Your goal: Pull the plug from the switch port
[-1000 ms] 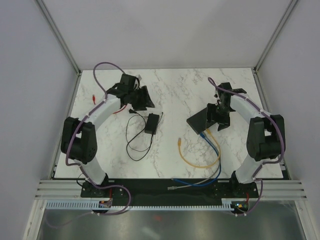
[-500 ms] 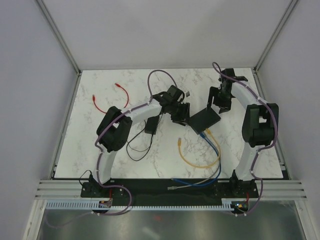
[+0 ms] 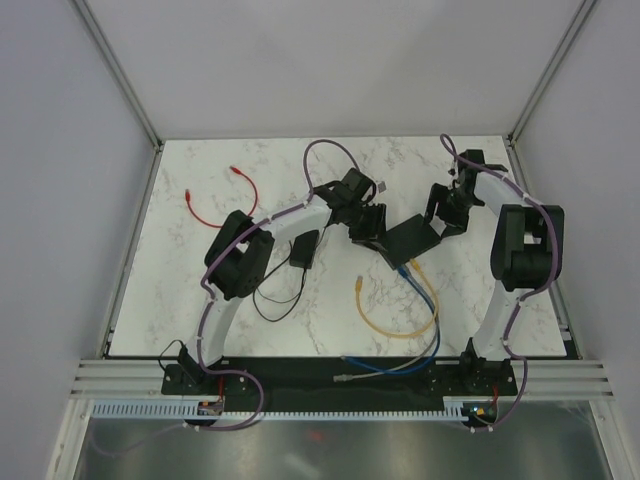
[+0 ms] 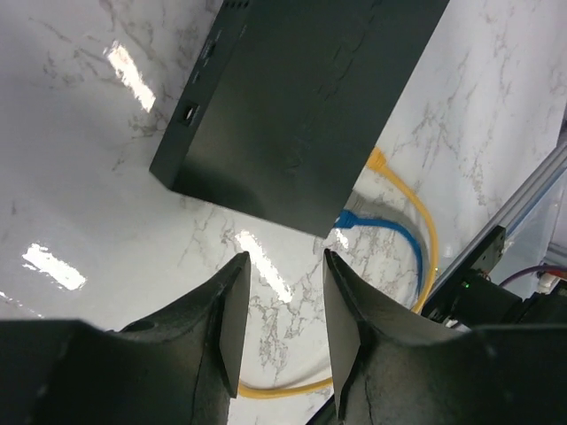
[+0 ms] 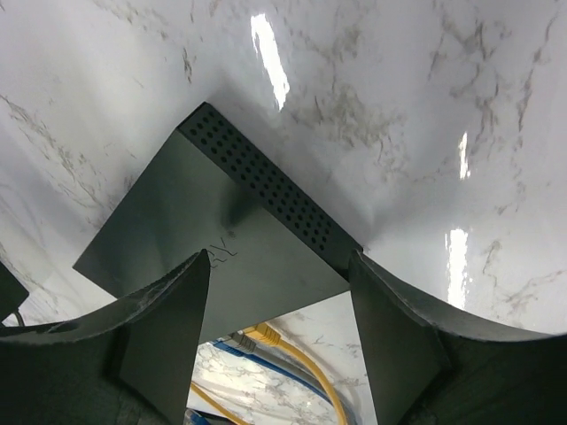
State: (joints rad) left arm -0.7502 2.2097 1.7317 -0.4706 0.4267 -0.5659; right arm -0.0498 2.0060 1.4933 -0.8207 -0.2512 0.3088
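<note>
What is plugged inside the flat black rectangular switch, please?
A blue cable plug and a yellow cable plug meet the edge of the black switch; its body hides the sockets.

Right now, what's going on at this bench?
Two arms are working a black switch on the marble table. The left hand, open and empty, sits just short of the switch's corner. The right hand hangs over the switch's far end with its jaws wide apart; I can't tell if it touches. A blue cable and a yellow cable run into the switch's near edge, and both look plugged in.
</note>
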